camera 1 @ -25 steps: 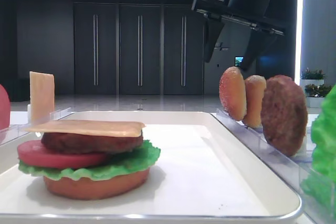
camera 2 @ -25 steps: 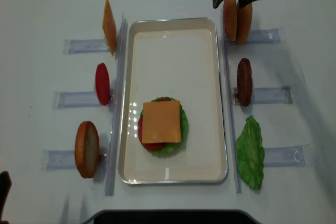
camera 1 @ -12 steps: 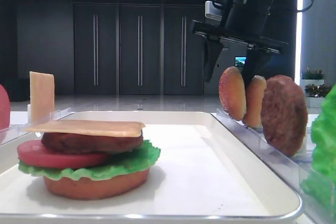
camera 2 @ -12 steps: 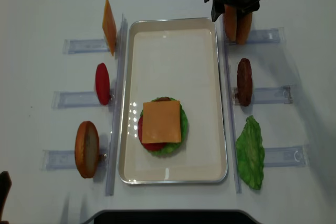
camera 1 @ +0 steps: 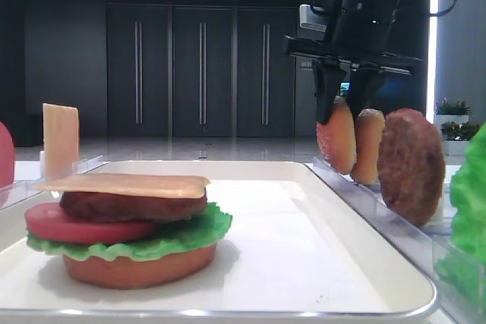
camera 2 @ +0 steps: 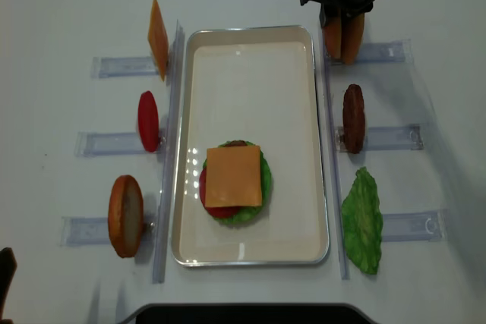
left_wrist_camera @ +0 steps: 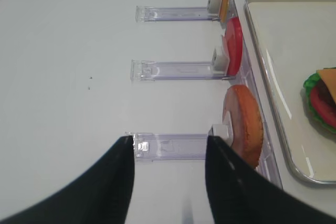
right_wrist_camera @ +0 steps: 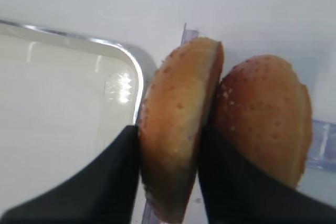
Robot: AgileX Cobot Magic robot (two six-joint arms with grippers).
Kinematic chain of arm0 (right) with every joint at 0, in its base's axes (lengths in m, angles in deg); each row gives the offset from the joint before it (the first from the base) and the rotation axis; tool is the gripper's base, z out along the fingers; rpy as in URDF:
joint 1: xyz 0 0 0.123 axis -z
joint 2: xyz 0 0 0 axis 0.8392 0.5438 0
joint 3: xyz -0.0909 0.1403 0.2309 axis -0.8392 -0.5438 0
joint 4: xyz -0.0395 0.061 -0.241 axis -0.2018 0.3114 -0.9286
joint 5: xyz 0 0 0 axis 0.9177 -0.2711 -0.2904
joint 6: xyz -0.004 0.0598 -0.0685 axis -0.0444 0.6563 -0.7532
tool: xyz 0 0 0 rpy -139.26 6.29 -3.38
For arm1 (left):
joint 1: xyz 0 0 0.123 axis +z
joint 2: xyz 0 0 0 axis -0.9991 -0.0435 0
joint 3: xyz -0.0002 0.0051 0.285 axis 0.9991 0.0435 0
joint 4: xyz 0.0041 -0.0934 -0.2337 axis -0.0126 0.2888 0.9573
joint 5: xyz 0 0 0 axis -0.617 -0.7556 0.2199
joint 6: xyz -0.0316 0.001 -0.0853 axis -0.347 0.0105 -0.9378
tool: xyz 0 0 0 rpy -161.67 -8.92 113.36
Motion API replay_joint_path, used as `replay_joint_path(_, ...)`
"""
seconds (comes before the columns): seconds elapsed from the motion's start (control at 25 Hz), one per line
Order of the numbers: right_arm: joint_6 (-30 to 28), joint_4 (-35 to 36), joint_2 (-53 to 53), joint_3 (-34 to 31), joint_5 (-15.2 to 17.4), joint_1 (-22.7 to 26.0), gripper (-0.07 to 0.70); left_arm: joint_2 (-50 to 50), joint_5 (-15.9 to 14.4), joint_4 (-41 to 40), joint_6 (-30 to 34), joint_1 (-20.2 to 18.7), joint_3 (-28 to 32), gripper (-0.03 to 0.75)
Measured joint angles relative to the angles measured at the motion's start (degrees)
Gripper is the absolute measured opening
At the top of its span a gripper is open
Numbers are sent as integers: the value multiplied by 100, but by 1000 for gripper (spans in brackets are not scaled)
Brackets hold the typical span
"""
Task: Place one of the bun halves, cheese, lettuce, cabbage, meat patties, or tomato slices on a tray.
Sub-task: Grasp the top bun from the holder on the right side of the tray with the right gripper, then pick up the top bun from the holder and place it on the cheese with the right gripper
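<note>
Over the last second we saw the right end effector [right_wrist_camera: 169, 174] drop from above the rack and close its dark fingers [right_wrist_camera: 113, 177] on the nearer of the two bun halves [right_wrist_camera: 178, 129], the one beside the tray's [right_wrist_camera: 68, 93] corner; it pinched that bun, which stood upright in its clear rack [camera 2: 380, 52] against its twin [right_wrist_camera: 265, 119]. We judged the grasp made, with the lift and the carry to the stacked burger [camera 2: 234, 181] remaining. The right arm [camera 1: 372, 5] hung almost straight down from above, while the left end effector [left_wrist_camera: 168, 182] hovered spread over the worktop [left_wrist_camera: 63, 77].
</note>
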Motion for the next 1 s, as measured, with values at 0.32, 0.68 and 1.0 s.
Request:
replay_joint_path(0.32,31,-61,0,0,-7,0,212,0,0,0,0,0,0,345)
replay_joint_path(0.68,44,-129,-411,0,137,-61,212,0,0,0,0,0,0,345)
replay_joint_path(1.0,71,-180,-1122,11,259,-203,209,0,0,0,0,0,0,345)
